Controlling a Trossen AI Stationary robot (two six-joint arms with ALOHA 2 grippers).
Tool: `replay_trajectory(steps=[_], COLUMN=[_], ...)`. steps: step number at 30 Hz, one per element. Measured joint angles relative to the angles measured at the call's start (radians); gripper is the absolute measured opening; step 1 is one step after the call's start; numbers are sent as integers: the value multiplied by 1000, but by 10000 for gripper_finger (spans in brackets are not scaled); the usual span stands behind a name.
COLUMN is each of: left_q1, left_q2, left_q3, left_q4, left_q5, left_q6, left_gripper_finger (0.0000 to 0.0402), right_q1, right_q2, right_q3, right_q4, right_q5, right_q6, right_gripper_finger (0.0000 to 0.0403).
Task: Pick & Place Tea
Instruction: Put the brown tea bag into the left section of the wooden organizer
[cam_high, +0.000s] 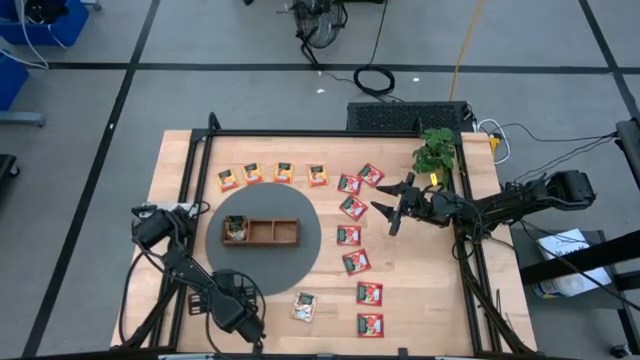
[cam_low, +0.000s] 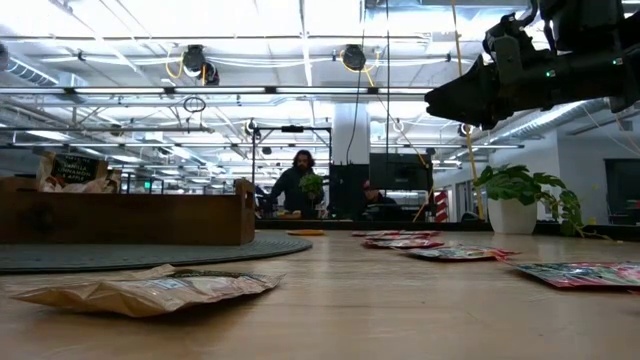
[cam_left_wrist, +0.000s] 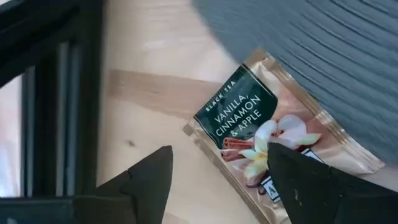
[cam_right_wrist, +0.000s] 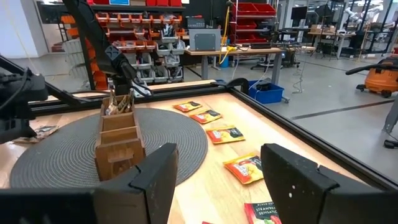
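Observation:
One white-and-green tea packet (cam_high: 304, 306) (cam_left_wrist: 261, 124) lies flat on the wood by the near edge of the grey mat. It is also in the low view's foreground (cam_low: 150, 290). My left gripper (cam_high: 243, 318) (cam_left_wrist: 217, 180) is open just left of it and touches nothing. Four orange-yellow packets (cam_high: 270, 174) lie in a row at the far side. Several red-and-green packets (cam_high: 356, 261) run in a column right of the mat. My right gripper (cam_high: 396, 207) (cam_right_wrist: 217, 186) is open, raised above the red packets near the far right (cam_low: 480, 95).
A brown wooden three-compartment tray (cam_high: 262, 232) stands on a round grey mat (cam_high: 310, 235), with packets in its left compartment (cam_high: 236, 229). A potted plant (cam_high: 435, 152) sits at the far right corner. A black frame (cam_high: 330, 134) borders the table. People sit in the room beyond (cam_low: 300, 185).

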Motion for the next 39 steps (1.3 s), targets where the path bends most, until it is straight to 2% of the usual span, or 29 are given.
replay_trajectory(steps=[5, 8, 14, 20, 27, 33, 39], left_q1=[3, 3, 9, 4, 17, 32, 18], left_q2=[4, 7, -30, -74, -19, 14, 61], left_q3=[65, 89, 105, 107, 102, 106, 112], left_q4=[54, 79, 154, 178, 195, 217, 266], left_q5=[-48, -82, -83, -266, -182, -172, -87], left_q6=[190, 211, 80, -87, -101, -87, -78], left_gripper_finger=[266, 266, 266, 266, 266, 266, 266], right_q1=[0, 0, 0, 0, 0, 0, 0], right_q2=[0, 0, 0, 0, 0, 0, 0], right_q3=[0, 0, 0, 0, 0, 0, 0], right_q4=[0, 0, 1, 1, -4, -5, -8], right_q5=[0, 0, 1, 1, -1, -1, -2], right_q6=[0, 1, 16, 20, 19, 11, 9], right_gripper_finger=[212, 212, 212, 212, 212, 212, 212])
